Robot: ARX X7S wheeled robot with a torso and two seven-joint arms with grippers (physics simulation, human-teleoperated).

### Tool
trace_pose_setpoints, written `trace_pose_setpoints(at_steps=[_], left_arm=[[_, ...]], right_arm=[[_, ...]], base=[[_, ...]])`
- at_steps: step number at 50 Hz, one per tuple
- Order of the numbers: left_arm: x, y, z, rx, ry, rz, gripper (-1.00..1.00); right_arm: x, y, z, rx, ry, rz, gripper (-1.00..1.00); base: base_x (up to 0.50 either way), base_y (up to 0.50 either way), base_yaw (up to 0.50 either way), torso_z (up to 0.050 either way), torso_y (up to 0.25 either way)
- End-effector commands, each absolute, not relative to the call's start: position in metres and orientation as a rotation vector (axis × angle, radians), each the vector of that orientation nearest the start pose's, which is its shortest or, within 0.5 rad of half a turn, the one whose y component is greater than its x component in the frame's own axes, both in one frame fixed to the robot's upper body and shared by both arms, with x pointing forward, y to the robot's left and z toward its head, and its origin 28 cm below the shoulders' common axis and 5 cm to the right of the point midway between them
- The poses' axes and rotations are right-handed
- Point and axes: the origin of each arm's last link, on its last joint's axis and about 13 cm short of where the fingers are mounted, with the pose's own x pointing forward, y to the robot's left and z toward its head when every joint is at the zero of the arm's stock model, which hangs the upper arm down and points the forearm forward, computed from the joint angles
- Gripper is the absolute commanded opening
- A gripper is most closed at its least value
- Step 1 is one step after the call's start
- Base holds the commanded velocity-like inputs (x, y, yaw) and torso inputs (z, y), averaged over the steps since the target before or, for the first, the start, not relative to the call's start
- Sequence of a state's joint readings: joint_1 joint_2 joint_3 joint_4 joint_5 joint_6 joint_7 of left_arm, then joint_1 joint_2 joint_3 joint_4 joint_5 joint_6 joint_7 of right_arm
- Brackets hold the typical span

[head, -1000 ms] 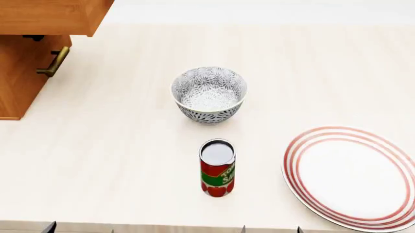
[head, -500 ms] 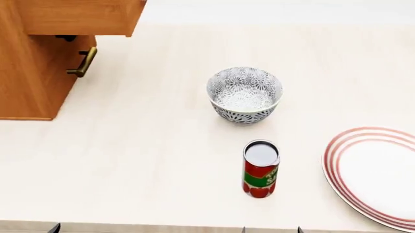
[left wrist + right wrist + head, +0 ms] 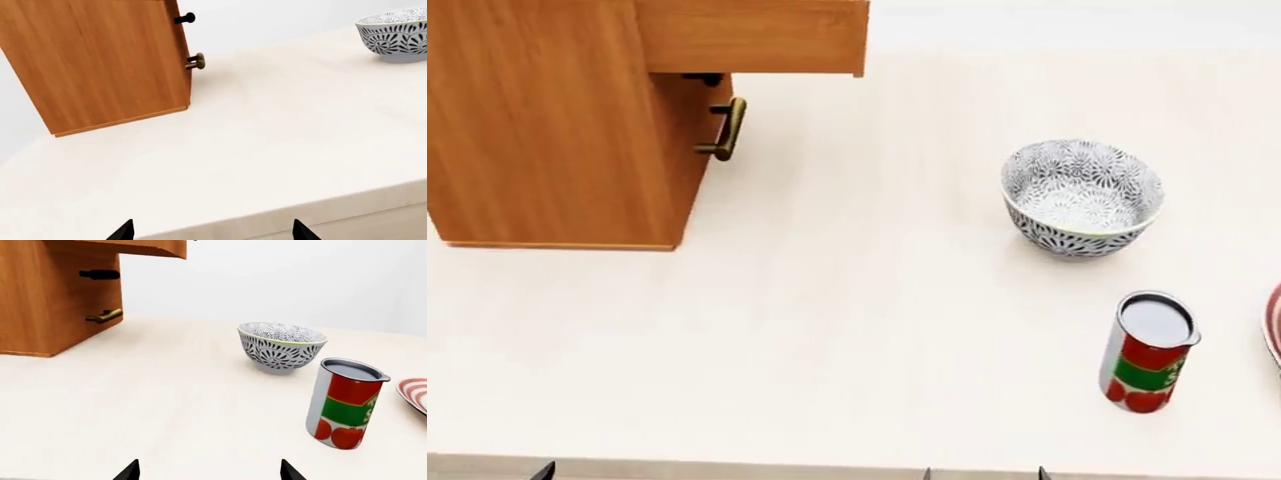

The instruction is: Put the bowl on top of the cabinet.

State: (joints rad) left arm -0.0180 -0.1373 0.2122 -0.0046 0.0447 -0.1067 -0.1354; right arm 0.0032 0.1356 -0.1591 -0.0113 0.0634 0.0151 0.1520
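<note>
The bowl, white with a dense dark floral pattern, stands upright on the pale table, right of centre in the head view. It also shows in both wrist views. The orange-brown wooden cabinet fills the back left, well apart from the bowl. My left gripper is open at the table's front edge, facing the cabinet. My right gripper is also open and holds nothing, low over the table, short of the bowl and the cabinet.
A red and green tomato can stands upright in front of the bowl. A red-ringed white plate lies at the far right. The cabinet's upper part juts out above a brass handle.
The head view has swung left: the cabinet has come much further into view, while bowl, can and plate have slid right in the picture. Nothing on the table has moved.
</note>
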Motion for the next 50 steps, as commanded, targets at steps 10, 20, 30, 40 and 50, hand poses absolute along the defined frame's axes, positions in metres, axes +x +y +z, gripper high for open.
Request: trace_pose_setpoints(at_steps=[10,20,30,40,50], left_arm=[[0.210,0.200,0.006,0.166,0.096,-0.074,1.00],[0.210,0.199,0.006,0.170,0.099,-0.076,1.00],[0.210,0.200,0.006,0.165,0.097,-0.071,1.00],[0.213,0.198,0.011,0.121,0.180,-0.137,1.00],[0.193,0.196,0.118,0.136,-0.005,-0.150,1.00]], right_arm=[[0.209,-0.098,0.013,-0.070,0.009,0.005,1.00],[0.210,-0.098,0.013,-0.061,0.023,0.002,1.00],[0.210,-0.098,0.013,-0.038,0.014,0.002,1.00],[0.209,-0.102,0.016,0.016,0.092,0.026,1.00],[0.192,-0.109,0.128,-0.016,-0.050,0.047,1.00]], base=[[0.00,0.50,0.00,0.000,0.000],[0.00,0.50,0.00,0.000,0.000],[0.00,0.30,0.00,0.000,0.000],[0.00,0.00,0.00,0.000,0.000],[0.00,0.00,0.00,0.000,0.000]])
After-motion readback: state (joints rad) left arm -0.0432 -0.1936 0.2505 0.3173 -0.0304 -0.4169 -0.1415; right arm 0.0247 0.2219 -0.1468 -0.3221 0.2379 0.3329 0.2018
